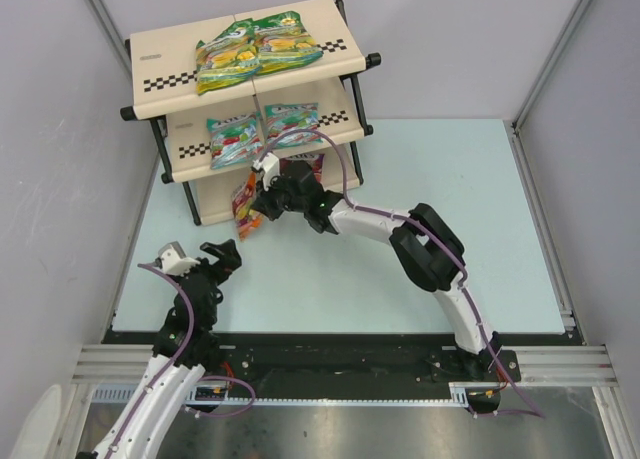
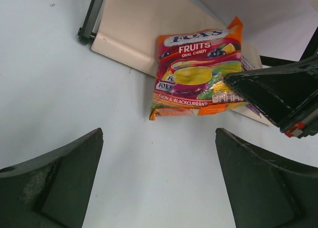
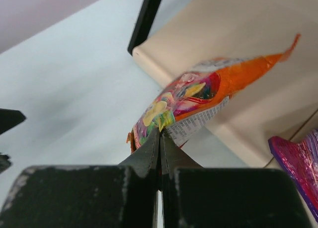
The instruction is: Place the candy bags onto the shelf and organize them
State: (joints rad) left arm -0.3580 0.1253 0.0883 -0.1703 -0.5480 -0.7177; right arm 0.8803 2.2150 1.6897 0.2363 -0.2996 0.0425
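Overhead view of two robot arms at a pale blue table [image 1: 420,289]. At the far left stands a three-tier stepped shelf of beige panels with checkered front strips [image 1: 160,64].

Two green-yellow candy bags [image 1: 255,51] lie on its top tier and two teal candy bags [image 1: 262,129] on the middle tier.

The right gripper [image 1: 262,201] is closed tight, pinching the edge of a glossy red-orange candy bag [image 2: 196,74]. This bag lies tilted at the near left corner of the lowest tier, partly on the panel and partly hanging over the table. A purple-pink candy bag [image 3: 298,158] lies just to its right on the same tier.

The left gripper [image 1: 200,257] hangs wide open and empty over the near left of the table.

The step in hand appears to be setting the red-orange bag on the lowest tier. The next move likely calls for letting go of it where it is.
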